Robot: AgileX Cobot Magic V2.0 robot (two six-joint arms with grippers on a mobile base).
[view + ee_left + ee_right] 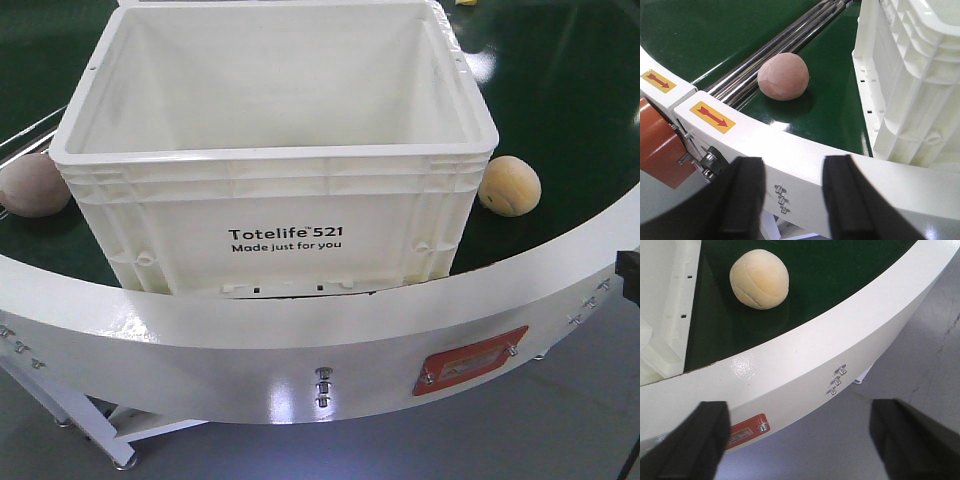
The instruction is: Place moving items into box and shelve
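Plainly, the count is short: two balls, one box, and two grippers to work them. The white box (270,230) stands upright on the green conveyor surface (565,100), just behind the white curved rim (300,330), and its inside shows bare in the front view. The pinkish-brown ball (783,77) lies on the green to the box's left, near it but apart, just beside a pair of steel rails (752,65). The pale peach ball (759,279) lies on the green just off the box's right front corner. Both look matt and faintly seamed, probably light and a little yielding rather than hard, so a pinch should bite well. Being round they may roll away if nudged, and each is best taken across its widest middle, from above. The box looks stiff and bulky; empty it is likely light, but too wide for one claw, so the ribbed rim at its two ends seems the natural hold for both arms. The left gripper (792,197) hangs outside the rim with its fingers parted and nothing between them. The right gripper (800,440) hovers likewise outside the rim, spread very wide and empty.
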